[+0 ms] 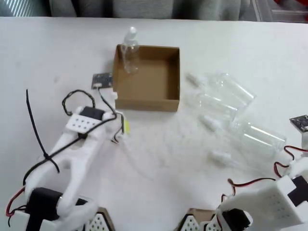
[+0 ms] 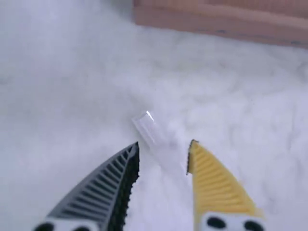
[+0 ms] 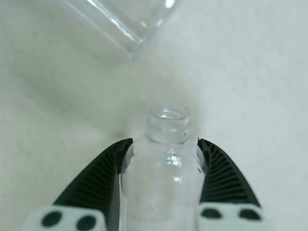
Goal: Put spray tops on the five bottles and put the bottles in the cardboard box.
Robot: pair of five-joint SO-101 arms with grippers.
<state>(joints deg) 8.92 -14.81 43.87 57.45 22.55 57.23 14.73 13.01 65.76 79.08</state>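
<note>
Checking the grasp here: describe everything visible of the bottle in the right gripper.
The bottle is clear and plastic-looking, with a short ridged neck and open mouth, no spray top. Black ribbed fingers of the right gripper press its shoulders from both sides; its neck juts beyond them above the white table. Its base is out of frame.

We see a white table [image 1: 240, 43], evenly lit (faintly mottled up close); beyond its far edge runs a band of grey shapes [image 1: 144, 7], with something red [image 1: 291, 2] at one corner.
</note>
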